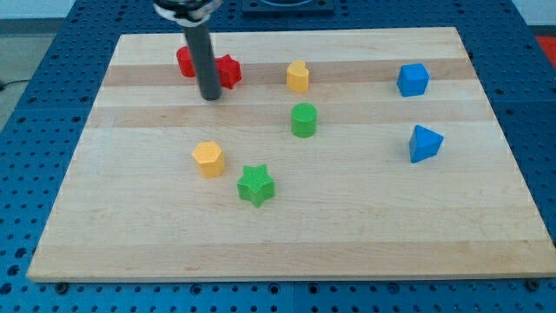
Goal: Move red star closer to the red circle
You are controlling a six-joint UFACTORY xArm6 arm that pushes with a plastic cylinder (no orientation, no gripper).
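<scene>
The red star (pixel 228 70) lies near the view's top left on the wooden board (pixel 287 226). The red circle (pixel 185 61) lies just to its left, partly hidden behind the rod. The two reds are very close; the rod covers the space between them, so I cannot tell if they touch. My tip (pixel 211 96) rests on the board just below and between the two red blocks, slightly below-left of the star.
A yellow block (pixel 298 76) sits right of the star, a green cylinder (pixel 303 120) below it. A yellow hexagon (pixel 208 159) and a green star (pixel 255 185) lie lower down. A blue cube (pixel 413 79) and a blue triangular block (pixel 425 143) are at the right.
</scene>
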